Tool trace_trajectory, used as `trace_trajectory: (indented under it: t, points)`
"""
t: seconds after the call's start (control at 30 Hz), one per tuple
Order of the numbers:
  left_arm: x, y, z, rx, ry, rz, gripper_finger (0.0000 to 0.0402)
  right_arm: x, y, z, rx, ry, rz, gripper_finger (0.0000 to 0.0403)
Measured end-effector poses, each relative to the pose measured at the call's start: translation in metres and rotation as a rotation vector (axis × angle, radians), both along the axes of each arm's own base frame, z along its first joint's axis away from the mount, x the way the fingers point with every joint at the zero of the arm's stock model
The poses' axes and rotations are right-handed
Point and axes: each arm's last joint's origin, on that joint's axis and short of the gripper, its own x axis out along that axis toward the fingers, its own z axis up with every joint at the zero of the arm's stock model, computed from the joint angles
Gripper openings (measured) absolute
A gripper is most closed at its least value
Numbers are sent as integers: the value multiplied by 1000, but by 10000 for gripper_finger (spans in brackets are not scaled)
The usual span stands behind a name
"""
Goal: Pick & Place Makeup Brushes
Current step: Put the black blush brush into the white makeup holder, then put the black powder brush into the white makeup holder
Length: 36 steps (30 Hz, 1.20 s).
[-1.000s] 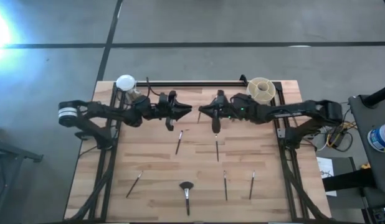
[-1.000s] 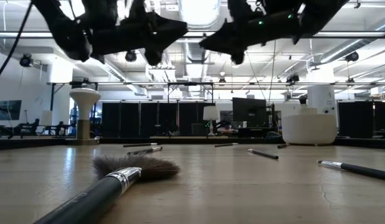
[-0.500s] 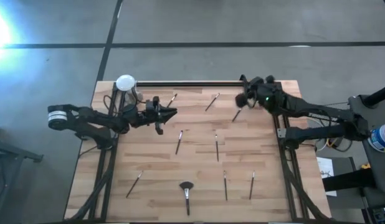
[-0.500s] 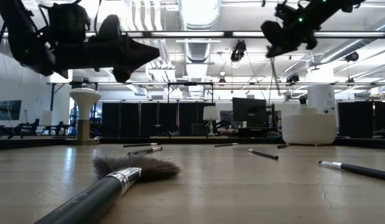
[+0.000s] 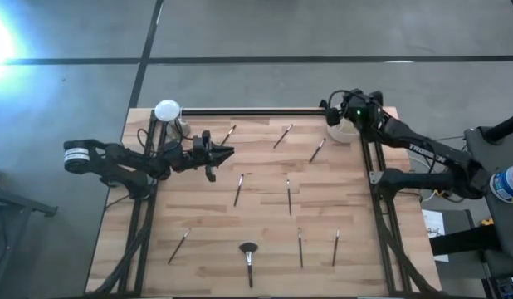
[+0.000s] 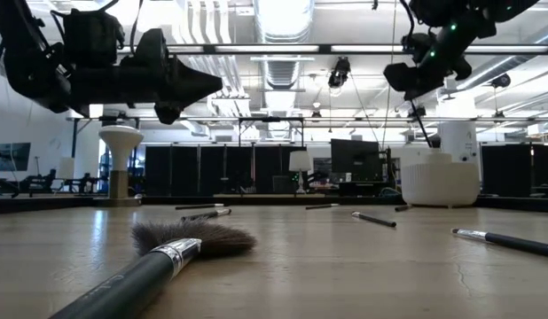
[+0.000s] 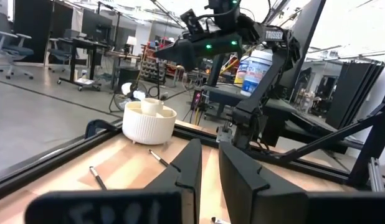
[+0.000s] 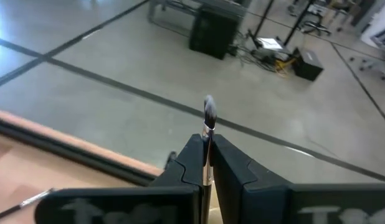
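Several thin dark makeup brushes lie flat on the wooden table, among them three near the far edge (image 5: pixel 281 135) and a fluffy-headed one (image 5: pixel 248 256) near the front, which looms large in the low view (image 6: pixel 181 248). My right gripper (image 5: pixel 338 119) hovers at the far right corner over the white ribbed holder (image 6: pixel 440 177), shut on one brush. My left gripper (image 5: pixel 226 153) hangs above the table's left half with its fingers slightly open and holds nothing. My right gripper pinches one brush between its two fingers on the handle just below the silvery ferrule (image 8: pixel 207 138). The bristle tip (image 8: pixel 209 107) sticks out past the fingers. The brush is lifted clear, and its thin handle (image 6: pixel 422 130) hangs slanting down toward the white holder.
A white mushroom-shaped stand (image 5: pixel 167 110) sits at the far left corner. A black rail (image 5: pixel 256 110) runs along the far edge. Dark frame legs flank both sides of the table. Bare wood lies open between the scattered brushes in the middle.
Both grippers have left the middle of the table. My right gripper has swung toward the far right corner, carrying the brush up over the white holder. My left gripper has drawn back toward the table's left. Three brushes near the far edge now show uncovered.
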Motion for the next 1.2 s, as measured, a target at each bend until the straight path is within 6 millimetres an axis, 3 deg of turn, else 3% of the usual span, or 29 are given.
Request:
trace_trajectory:
  t: [0.4, 0.73, 0.93, 1.2]
  points:
    - [0, 0, -1, -2, 9, 0, 48, 3, -31, -27, 18, 46, -84, 13]
    - [0, 0, -2, -4, 15, 0, 48, -3, -28, -49, 57, 45, -106, 15]
    - [0, 0, -2, -5, 19, 0, 48, -6, -24, -60, 87, 39, -116, 39]
    - [0, 0, -2, -6, 24, 0, 48, -7, -23, -63, 108, 26, -132, 50]
